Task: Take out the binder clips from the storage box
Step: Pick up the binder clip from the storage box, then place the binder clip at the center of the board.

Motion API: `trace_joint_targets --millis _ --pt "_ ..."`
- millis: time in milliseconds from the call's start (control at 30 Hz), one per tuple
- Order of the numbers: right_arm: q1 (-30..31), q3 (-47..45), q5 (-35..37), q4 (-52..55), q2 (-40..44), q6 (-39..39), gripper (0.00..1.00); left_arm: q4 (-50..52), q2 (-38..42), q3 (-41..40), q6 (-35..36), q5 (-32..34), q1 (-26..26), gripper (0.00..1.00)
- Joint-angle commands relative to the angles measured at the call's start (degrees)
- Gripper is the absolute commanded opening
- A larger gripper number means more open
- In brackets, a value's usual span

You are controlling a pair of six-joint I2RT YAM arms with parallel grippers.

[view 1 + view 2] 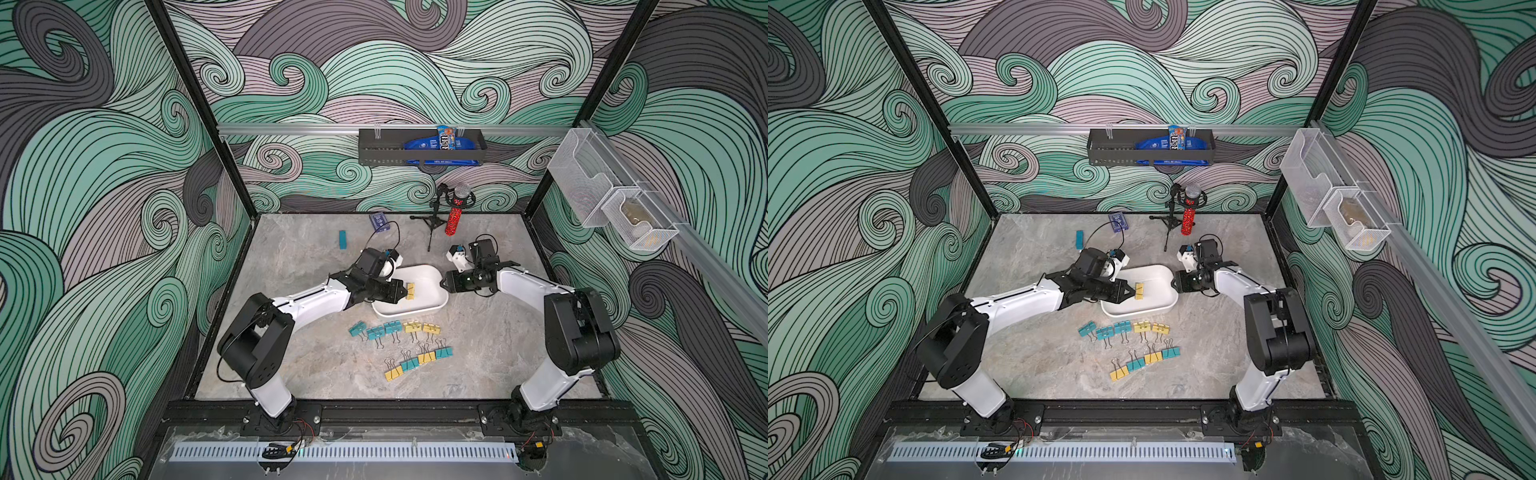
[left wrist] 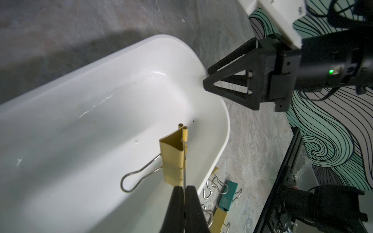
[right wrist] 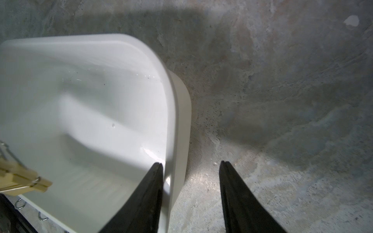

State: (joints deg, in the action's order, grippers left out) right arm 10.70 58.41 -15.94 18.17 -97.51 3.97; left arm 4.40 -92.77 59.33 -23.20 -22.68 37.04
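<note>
Nine small binder clips (image 1: 411, 327), teal or yellow painted metal with silver wire loops, lie on the grey marbled tabletop (image 1: 324, 374) just beside the white, glossy, round-cornered plastic storage box (image 1: 415, 309) in both top views. A tenth, a yellow binder clip (image 1: 410, 291), hangs over the box's interior from the black left gripper (image 1: 404, 291). The black right gripper (image 1: 442, 282) sits at the box's opposite short end.

From the left wrist, the fingers (image 2: 177, 203) are pressed together on one thin wire handle, seen edge-on. The clip's folded body (image 2: 173, 161) dangles beyond them and its free loop juts sideways. Apart from dark specks, the smooth box floor looks bare.

From the right wrist, the fingers (image 3: 153, 181) are spread. One tip is inside the rim (image 3: 177, 100), the other well apart outside, so the wall is straddled rather than squeezed.

Round wire between flat pads gives little purchase. The clip could swivel or slip back in. The free loop could also snag the rim on the way out and, with nothing clamping the wall, drag the light, slick box across the stone-like surface.
</note>
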Motion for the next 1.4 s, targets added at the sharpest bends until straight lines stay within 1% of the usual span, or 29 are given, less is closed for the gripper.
trace_joint_targets --millis 0,133,200,367,433,533,600,800,1067,1200,1367 --pt "0.1 -0.1 0.5 -0.4 -0.1 -0.4 0.47 -0.7 5.3 -1.6 2.2 -0.2 -1.1 0.0" --pt "0.1 -0.1 0.4 -0.5 0.3 -0.5 0.47 6.6 10.8 -3.8 2.8 -2.7 -2.6 0.0" --pt "0.2 -0.1 0.2 -0.4 0.6 -0.4 0.47 9.2 14.7 -5.8 2.5 -2.8 -2.9 0.0" --pt "0.2 0.0 -0.2 -0.4 1.3 -0.4 0.47 14.5 20.9 -10.7 0.3 -3.3 -3.4 0.0" --pt "0.2 -0.1 -0.1 -0.4 1.3 -0.4 0.47 15.4 23.5 -12.7 -1.8 -3.7 -3.4 0.0" --pt "0.3 -0.1 -0.5 -0.5 0.9 -0.3 0.47 13.8 27.0 -16.9 -4.2 -6.1 -3.4 0.0" --pt "0.3 0.0 -0.8 -0.5 1.0 -0.3 0.47 13.6 28.5 -19.0 -6.1 -6.7 -3.4 0.0" --pt "0.4 -0.1 -0.9 -0.5 1.4 -0.3 0.47 12.9 30.3 -23.6 -9.7 -8.4 -3.3 0.0" --pt "0.4 0.0 -1.1 -0.4 1.5 -0.3 0.47 13.8 28.5 -24.0 -9.6 -7.5 -3.3 0.0" --pt "0.4 -0.1 -1.0 -0.5 1.4 -0.3 0.47 14.4 27.4 -25.4 -10.0 -8.4 -3.4 0.0" --pt "0.4 -0.1 -0.7 -0.5 1.2 -0.4 0.47 14.7 30.4 -27.7 -11.0 -9.0 -3.3 0.0"
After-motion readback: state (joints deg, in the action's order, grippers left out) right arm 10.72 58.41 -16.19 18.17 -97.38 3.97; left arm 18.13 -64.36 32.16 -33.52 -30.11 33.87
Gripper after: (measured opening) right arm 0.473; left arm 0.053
